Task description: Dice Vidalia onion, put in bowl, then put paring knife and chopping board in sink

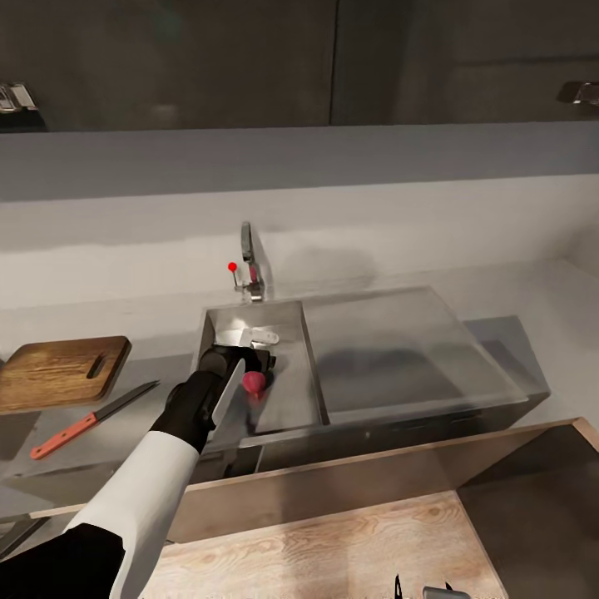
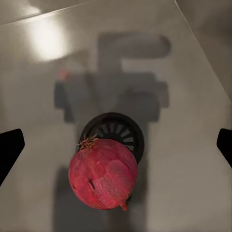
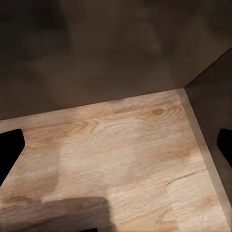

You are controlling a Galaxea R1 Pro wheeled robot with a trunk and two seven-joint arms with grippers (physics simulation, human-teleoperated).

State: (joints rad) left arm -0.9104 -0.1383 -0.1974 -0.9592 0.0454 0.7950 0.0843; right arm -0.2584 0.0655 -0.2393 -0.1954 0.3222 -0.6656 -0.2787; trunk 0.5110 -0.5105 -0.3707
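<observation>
The onion (image 2: 102,174), dark red with a papery skin, lies on the floor of the sink (image 1: 287,320), partly over the round drain (image 2: 112,130). My left gripper (image 1: 254,366) hangs open inside the basin just above the onion (image 1: 254,382). Its dark fingertips (image 2: 9,152) stand wide on either side and touch nothing. On the grey countertop (image 1: 150,433) left of the sink lie the wooden chopping board (image 1: 62,370) and the red-handled paring knife (image 1: 91,420). My right gripper (image 1: 420,591) is open, high over a light wooden floor (image 3: 116,154). The bowl is out of view.
The chrome tap (image 1: 249,266) with its red knob stands behind the basin. A flat steel drainboard (image 1: 399,349) lies right of it. A light wooden floor runs between me and the counter. Dark wall cabinets hang above.
</observation>
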